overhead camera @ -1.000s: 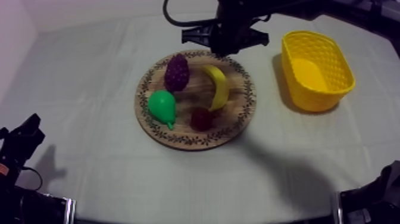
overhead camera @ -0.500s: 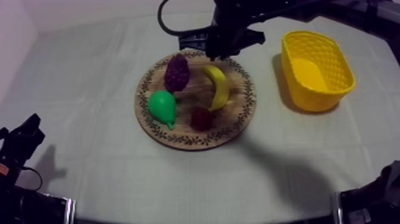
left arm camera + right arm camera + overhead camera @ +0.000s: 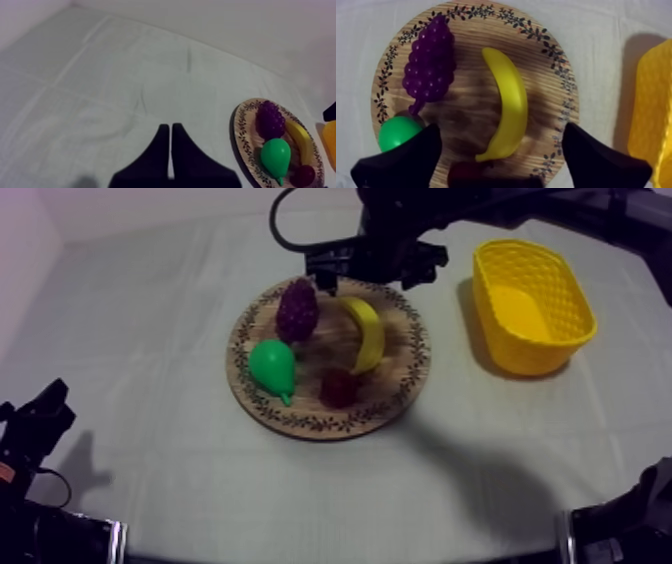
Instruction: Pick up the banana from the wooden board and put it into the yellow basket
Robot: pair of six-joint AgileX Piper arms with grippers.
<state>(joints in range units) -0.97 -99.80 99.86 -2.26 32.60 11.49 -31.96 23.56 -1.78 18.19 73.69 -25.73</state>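
My right pincer [image 3: 501, 132] hangs wide apart over the banana [image 3: 367, 333], seemingly not touching it. The banana lies on the board [image 3: 405, 383] at the middle of the counter [image 3: 150, 308]. My left pincer [image 3: 171, 129] rests pressed together near the front left corner.

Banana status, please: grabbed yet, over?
Right gripper open, over banana. Left gripper shut, over cloth. Banana lies on board, grapes beside it.
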